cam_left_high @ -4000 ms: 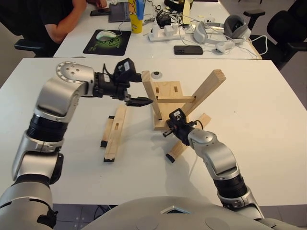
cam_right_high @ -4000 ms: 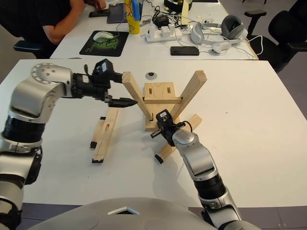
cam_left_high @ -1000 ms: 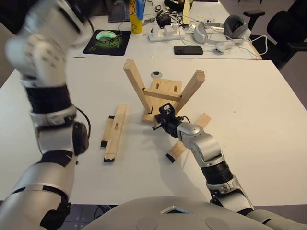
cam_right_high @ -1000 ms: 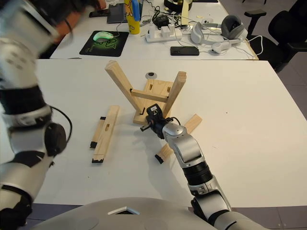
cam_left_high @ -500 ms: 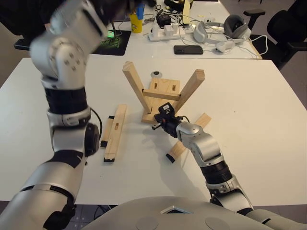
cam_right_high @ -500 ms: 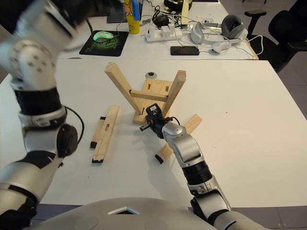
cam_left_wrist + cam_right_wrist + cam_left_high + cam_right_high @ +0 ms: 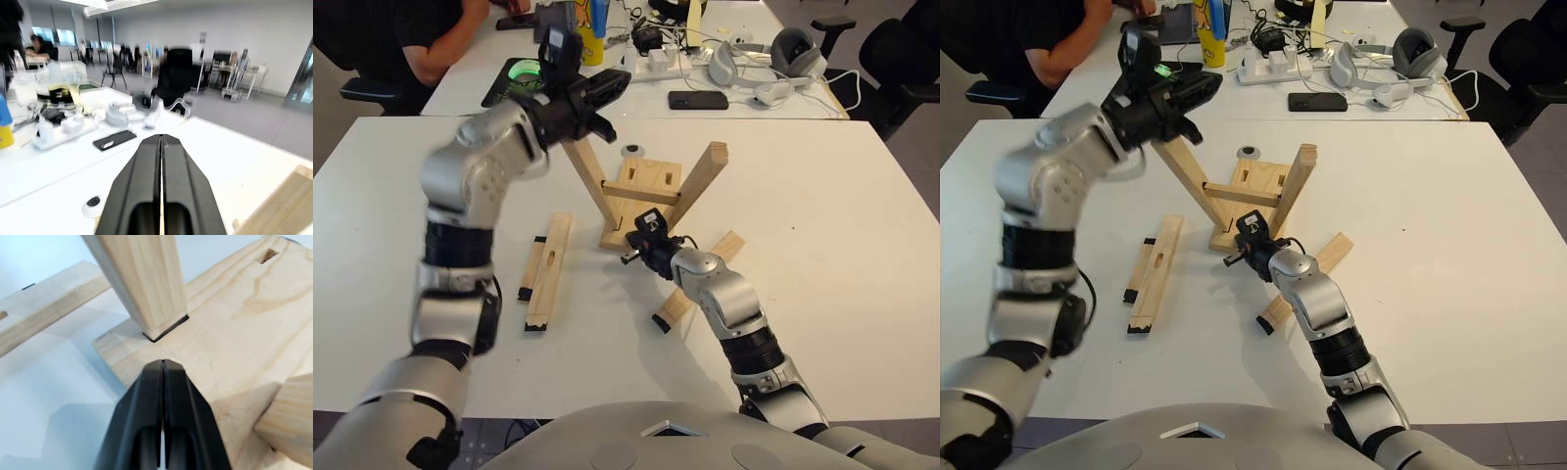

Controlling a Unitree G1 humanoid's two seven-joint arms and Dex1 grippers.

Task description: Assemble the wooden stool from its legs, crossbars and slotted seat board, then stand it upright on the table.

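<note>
**Stool half built, both grippers closed on nothing**

Right gripper sits low, fingers pinched together and empty. Its tip is over the seat board, right where the near leg enters its slot. Contact or a hair's gap, I cannot tell. The board lies flat on the worktop. A second leg splays away beyond that gripper, and one crossbar ties the two legs together.

Up high, the left gripper is closed as well and holds nothing, with the top end of the near leg just below its wrist. A loose slotted leg lies well below it on the worktop. Another loose piece sits back under the right forearm.

My read: the seated legs are being pushed home. To do it well, the right gripper should pin the board down close to the slot. The left should press along the leg's own line, not sideways, or the splayed frame may lever the board up. After that, open up, fetch the loose slotted leg and meet its slot squarely.

Writing: none shows on the wood, and print on the clutter beyond the worktop is too small to read.
</note>
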